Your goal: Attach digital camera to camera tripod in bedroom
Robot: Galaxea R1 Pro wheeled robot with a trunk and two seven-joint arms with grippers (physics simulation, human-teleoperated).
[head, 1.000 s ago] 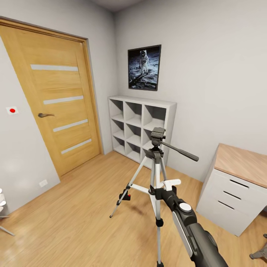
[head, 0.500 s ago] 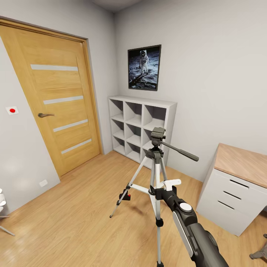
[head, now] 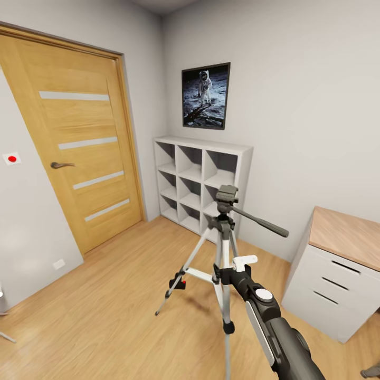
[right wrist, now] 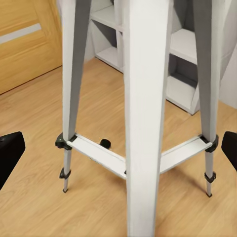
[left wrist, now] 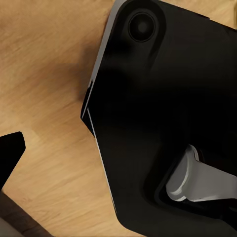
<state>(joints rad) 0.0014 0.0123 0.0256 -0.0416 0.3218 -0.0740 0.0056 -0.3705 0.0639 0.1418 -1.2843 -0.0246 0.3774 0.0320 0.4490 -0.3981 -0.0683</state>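
The camera tripod stands on the wood floor mid-room, its dark head up and its pan handle pointing right. My right gripper is open at the tripod's middle, and its front leg runs between the two black fingertips without touching them. A small black thing with a red spot, seemingly the digital camera, sits low by the left leg. I cannot tell whether it touches the leg. My left gripper hangs over the floor, one fingertip showing far out.
A white cube shelf stands against the back wall behind the tripod. A wooden door is at the left, and a white drawer desk with a wooden top at the right. A black robot body part hides the other left fingertip.
The whole head view has shifted slightly, so door and wall slide left and the tripod sits a little lower. The right arm stays at the tripod. Nothing was gripped or let go.
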